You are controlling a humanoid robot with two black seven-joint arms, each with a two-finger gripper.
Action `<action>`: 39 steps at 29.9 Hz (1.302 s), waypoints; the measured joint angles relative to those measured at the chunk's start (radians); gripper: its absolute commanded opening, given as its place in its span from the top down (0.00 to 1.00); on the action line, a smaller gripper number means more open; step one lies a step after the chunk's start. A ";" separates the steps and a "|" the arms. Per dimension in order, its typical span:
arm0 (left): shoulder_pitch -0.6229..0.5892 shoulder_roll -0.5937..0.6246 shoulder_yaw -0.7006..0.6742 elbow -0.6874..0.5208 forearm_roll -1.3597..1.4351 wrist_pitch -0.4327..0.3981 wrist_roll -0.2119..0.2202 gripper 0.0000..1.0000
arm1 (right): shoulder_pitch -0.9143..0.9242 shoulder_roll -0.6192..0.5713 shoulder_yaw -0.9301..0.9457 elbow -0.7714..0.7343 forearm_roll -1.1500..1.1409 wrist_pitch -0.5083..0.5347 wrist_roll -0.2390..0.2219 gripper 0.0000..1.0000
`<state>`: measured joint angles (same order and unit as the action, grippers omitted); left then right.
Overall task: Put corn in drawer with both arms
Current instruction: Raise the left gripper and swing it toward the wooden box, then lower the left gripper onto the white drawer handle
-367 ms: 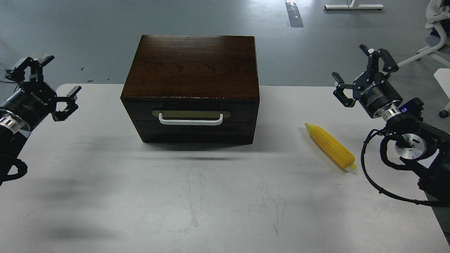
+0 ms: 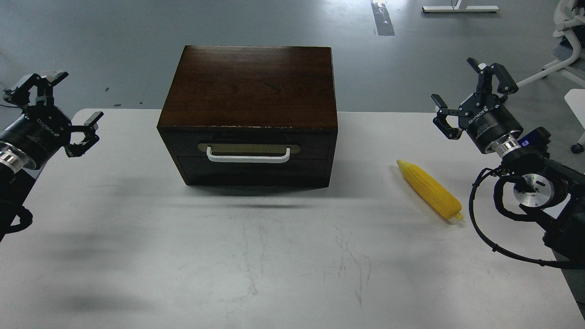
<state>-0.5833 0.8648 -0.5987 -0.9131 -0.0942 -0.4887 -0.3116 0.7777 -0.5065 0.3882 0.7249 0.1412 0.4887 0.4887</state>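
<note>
A bright yellow ear of corn lies on the white table, right of a dark brown wooden box. The box's drawer is shut, its white bar handle facing me. My left gripper is open and empty, raised at the far left, well apart from the box. My right gripper is open and empty, raised at the far right, above and behind the corn.
A plain handle-less panel sits under the drawer. My right arm's wrist and black cable loop hang over the table's right edge. Grey floor, a chair base and a white frame lie beyond the table.
</note>
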 measured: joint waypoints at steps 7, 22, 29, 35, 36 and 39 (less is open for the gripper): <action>-0.187 0.059 -0.009 0.003 0.031 0.000 0.000 0.01 | 0.003 -0.008 -0.002 0.003 0.000 0.000 0.000 0.00; -0.461 0.195 -0.021 -0.451 1.028 0.000 -0.162 0.01 | 0.015 -0.013 -0.004 0.007 -0.002 0.000 0.000 0.00; -0.489 0.165 -0.007 -0.667 1.509 0.000 -0.177 0.01 | 0.016 -0.014 -0.005 0.008 -0.003 0.000 0.000 0.00; -0.545 0.067 0.092 -0.682 1.853 0.000 -0.177 0.01 | 0.017 -0.012 -0.005 0.009 -0.005 0.000 0.000 0.00; -0.566 0.051 0.130 -0.682 1.913 0.000 -0.177 0.02 | 0.019 -0.012 -0.005 0.009 -0.005 0.000 0.000 0.00; -0.625 0.020 0.253 -0.682 2.051 0.000 -0.177 0.02 | 0.023 -0.012 -0.005 0.009 -0.005 0.000 0.000 0.00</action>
<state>-1.2082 0.8844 -0.3454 -1.5955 1.9568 -0.4885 -0.4890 0.8012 -0.5188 0.3834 0.7334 0.1365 0.4887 0.4886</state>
